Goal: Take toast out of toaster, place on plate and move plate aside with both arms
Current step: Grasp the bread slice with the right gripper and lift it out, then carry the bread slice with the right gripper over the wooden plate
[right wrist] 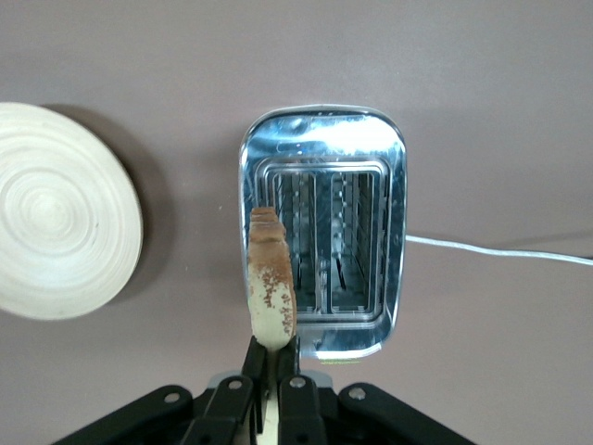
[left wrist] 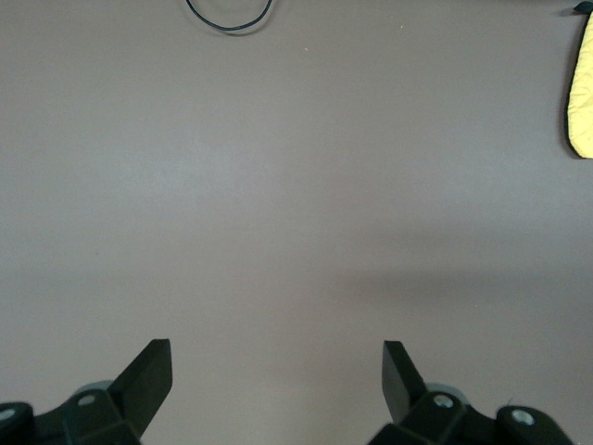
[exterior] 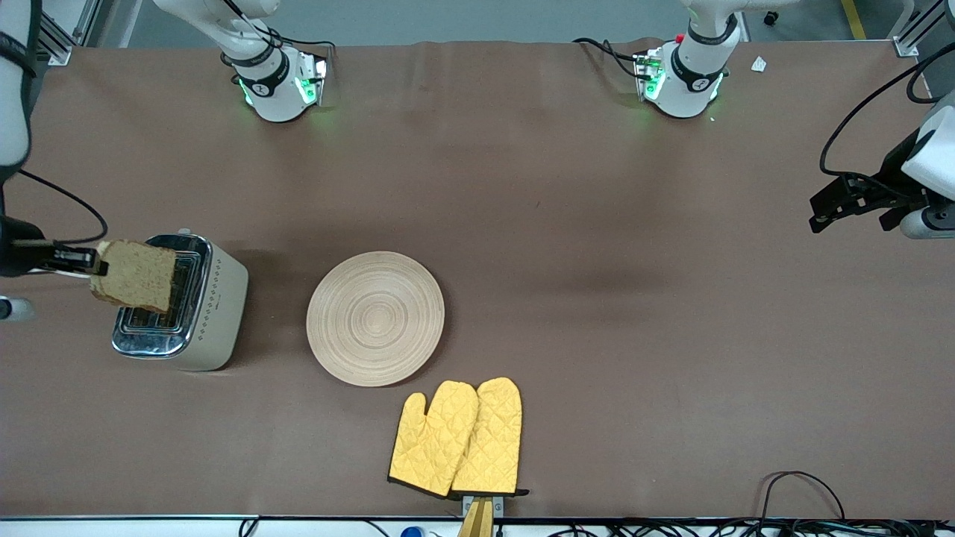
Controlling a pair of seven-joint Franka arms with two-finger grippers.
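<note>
A brown slice of toast (exterior: pixel 136 275) hangs in the air over the chrome-topped toaster (exterior: pixel 186 309), on edge in the right wrist view (right wrist: pixel 269 283). My right gripper (exterior: pixel 93 262) is shut on its edge, its fingertips (right wrist: pixel 275 357) pinching the slice over the toaster's slots (right wrist: pixel 320 241). The round wooden plate (exterior: pixel 375 318) lies bare on the table beside the toaster, toward the middle, and shows in the right wrist view too (right wrist: pixel 56 236). My left gripper (exterior: pixel 824 212) waits open above the left arm's end of the table, nothing between its fingers (left wrist: pixel 275 366).
Two yellow quilted oven mitts (exterior: pixel 459 438) lie nearer the front camera than the plate, an edge of one (left wrist: pixel 582 88) showing in the left wrist view. A white cord (right wrist: pixel 500 248) trails from the toaster. Cables (exterior: pixel 798 481) run along the table's near edge.
</note>
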